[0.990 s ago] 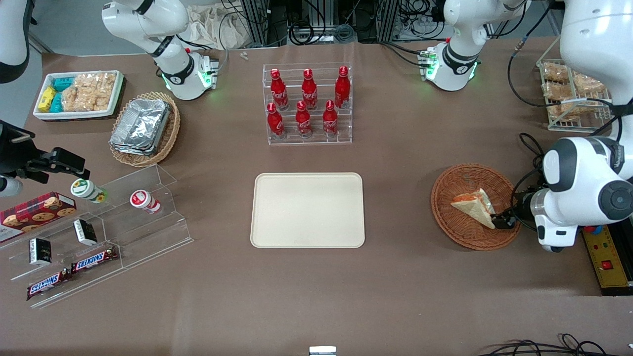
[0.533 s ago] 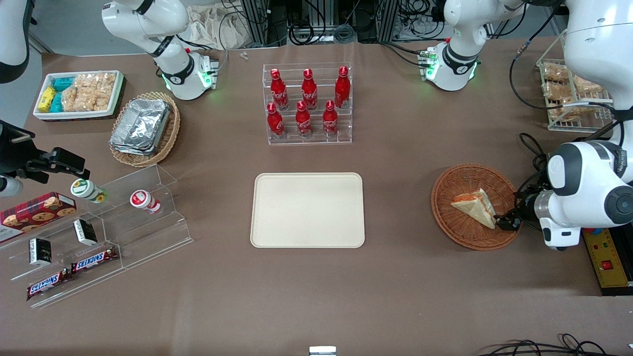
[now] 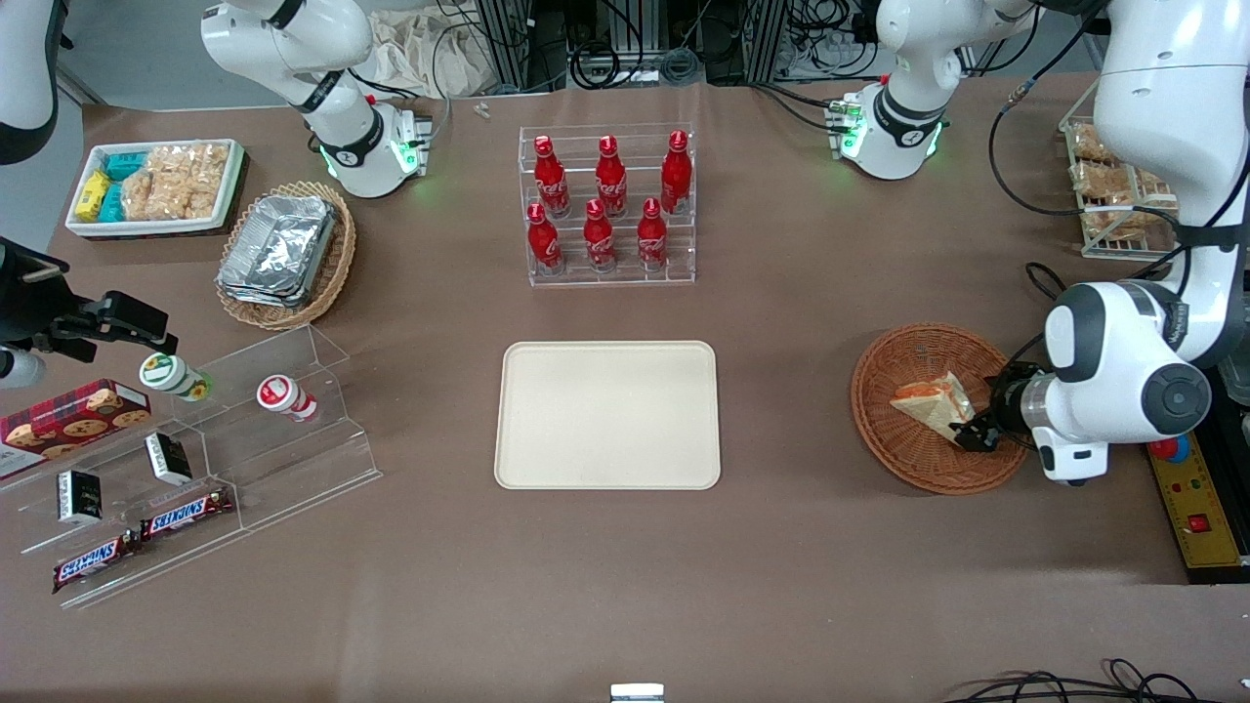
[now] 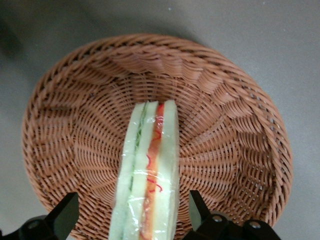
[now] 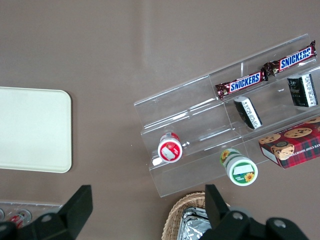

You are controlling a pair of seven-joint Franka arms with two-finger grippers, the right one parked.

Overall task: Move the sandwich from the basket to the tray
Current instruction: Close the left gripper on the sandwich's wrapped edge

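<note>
Now the gripper [image 4: 131, 220] hangs low over the basket [image 3: 879, 430], jaws open, straddling the sandwich [image 4: 147, 175], not yet pinching. Sandwich lies in basket, near its middle. Advice: close squarely on the bread faces, lift clear, then carry to tray [image 3: 607, 414].

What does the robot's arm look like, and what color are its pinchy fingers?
The working arm is glossy white and rounded, with fat joints capped by dark grey discs and black bands. Black cables loop beside it. Its base glows with a green light. The gripper, at the basket astride the sandwich, has two black wedge-shaped fingers.
</note>
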